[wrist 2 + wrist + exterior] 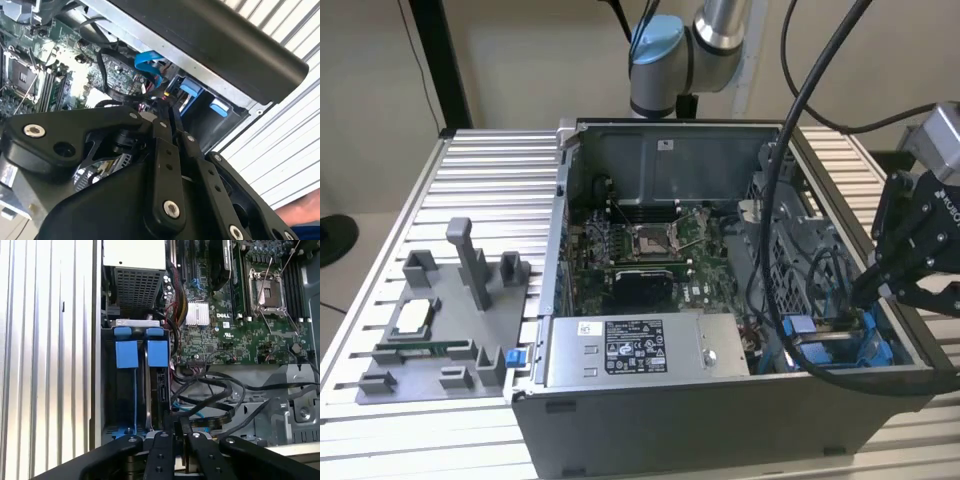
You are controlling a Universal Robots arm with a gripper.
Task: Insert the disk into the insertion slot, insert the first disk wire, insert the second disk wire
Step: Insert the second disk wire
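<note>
Nearest in both wrist views: the claw, tips pressed close together over a tangle of black cables; cannot tell whether anything is pinched between them. Just beyond, the disk, standing on edge inside the insertion slot, apparently seated, under one of two blue tabs. Judged dense and rigid, smooth on the metal faces, sensitive to knocks; best gripped by the blue plastic frame at its edges, never by the label face or the connector end. As for the wires, judged limp and springy: better held at the hard plug than along the cord. Counted: one disk, one slot, two blue tabs, one flat blue cable, several black cables too tangled to number. In the exterior view, at four o'clock from the processor socket, the claw reaching into a corner of the computer case; at six o'clock from that socket, one grey power-supply box; at nine o'clock, on the slatted bench, one grey fixture tray. Farthest, at twelve o'clock, the arm's base joints.
</note>
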